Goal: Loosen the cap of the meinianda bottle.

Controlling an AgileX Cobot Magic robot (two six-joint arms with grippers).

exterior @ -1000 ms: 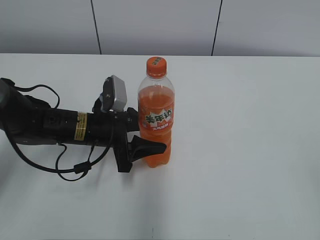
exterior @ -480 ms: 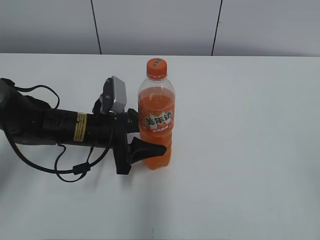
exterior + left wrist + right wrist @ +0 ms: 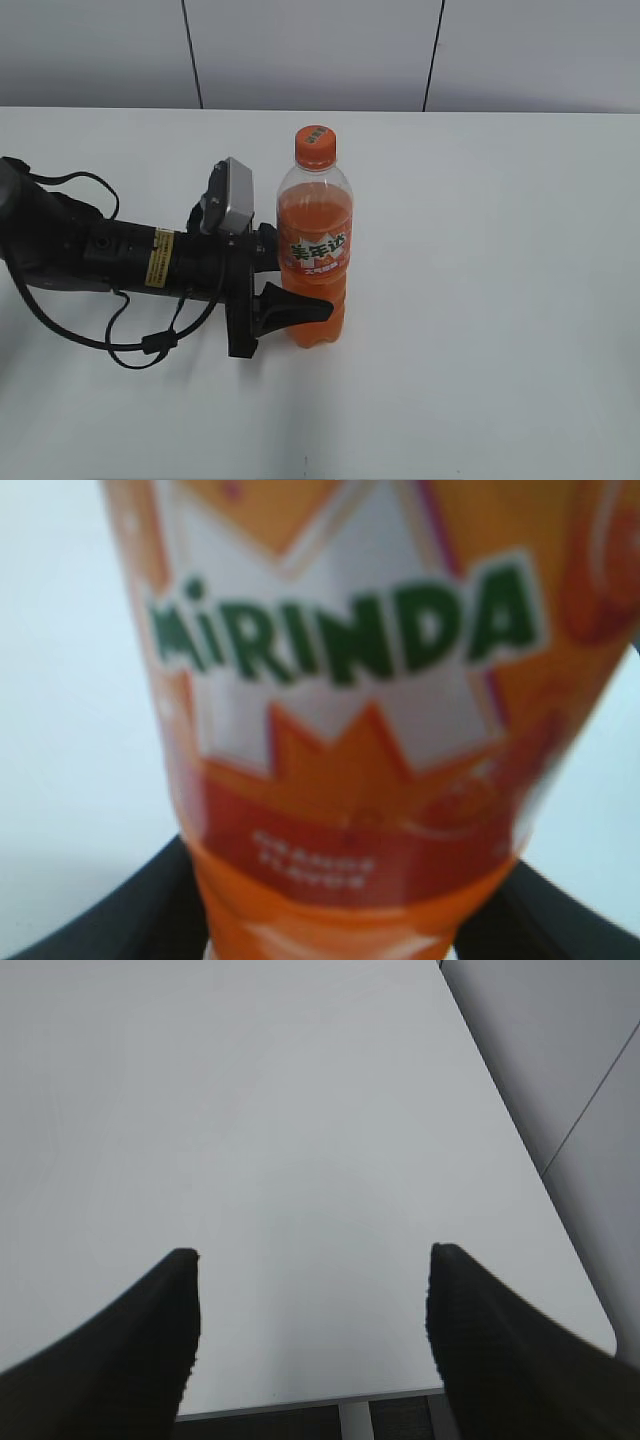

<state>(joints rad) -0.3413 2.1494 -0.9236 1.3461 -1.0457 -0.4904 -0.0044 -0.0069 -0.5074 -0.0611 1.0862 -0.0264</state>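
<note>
The meinianda bottle stands upright near the middle of the white table, with orange drink and an orange label. The orange cap sits on its neck. My left gripper reaches in from the left and is shut on the bottle's lower body. In the left wrist view the bottle label fills the frame and the left gripper shows as dark fingers on both sides of it. My right gripper is open and empty above bare table. It is out of the exterior view.
The left arm with loose black cables lies across the left part of the table. A grey panelled wall runs behind the table. In the right wrist view the table edge lies close below the fingers.
The bottle and my left gripper have shifted slightly toward the camera and to the right. The grip on the bottle is unchanged.
</note>
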